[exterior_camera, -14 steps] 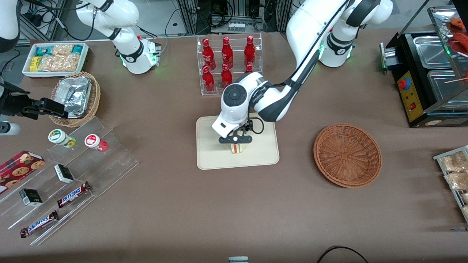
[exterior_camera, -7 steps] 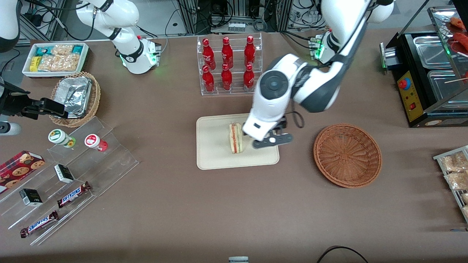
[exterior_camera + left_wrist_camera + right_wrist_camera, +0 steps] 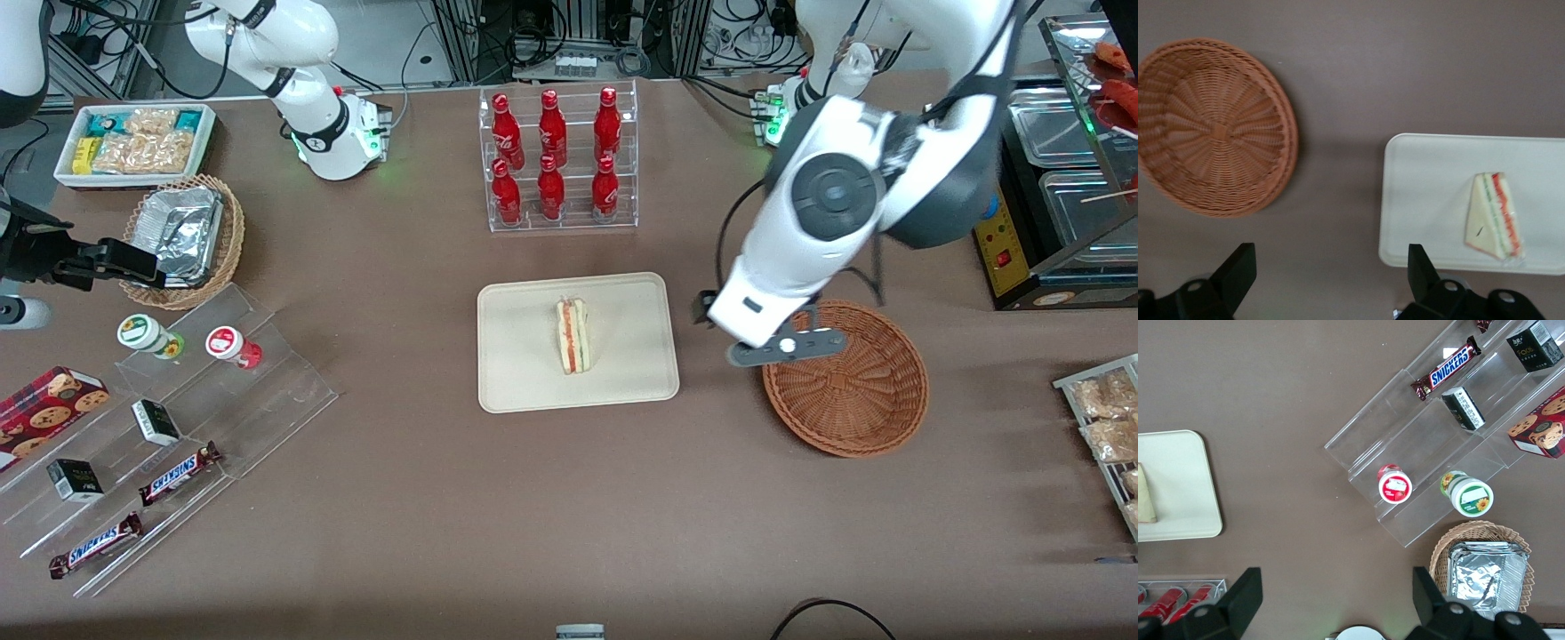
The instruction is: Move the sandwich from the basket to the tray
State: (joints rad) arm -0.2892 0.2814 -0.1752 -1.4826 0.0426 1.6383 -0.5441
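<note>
The sandwich [image 3: 574, 336] lies on the cream tray [image 3: 516, 391], its red and green filling edge showing. My gripper [image 3: 782, 350] hangs open and empty above the table, between the reddish-brown wicker basket [image 3: 853, 400] and the tray. The basket holds nothing. In the left wrist view the basket [image 3: 1211, 127], the tray [image 3: 1418, 200] and the sandwich [image 3: 1491, 217] all show, with bare table between the fingers [image 3: 1238, 270] of the gripper [image 3: 1328, 280]. The right wrist view shows the tray's edge [image 3: 1185, 487] and a sliver of the sandwich [image 3: 1145, 497].
A clear rack of red bottles [image 3: 556, 160] stands farther from the front camera than the tray. Toward the parked arm's end are a stepped acrylic shelf with snacks [image 3: 178, 391], a foil-lined basket [image 3: 182, 236] and a white bin [image 3: 133, 142]. A black food warmer [image 3: 1022, 204] stands beside the working arm.
The gripper let go of the sandwich on the tray, rose and swung away toward the basket. The sandwich now lies free on the tray.
</note>
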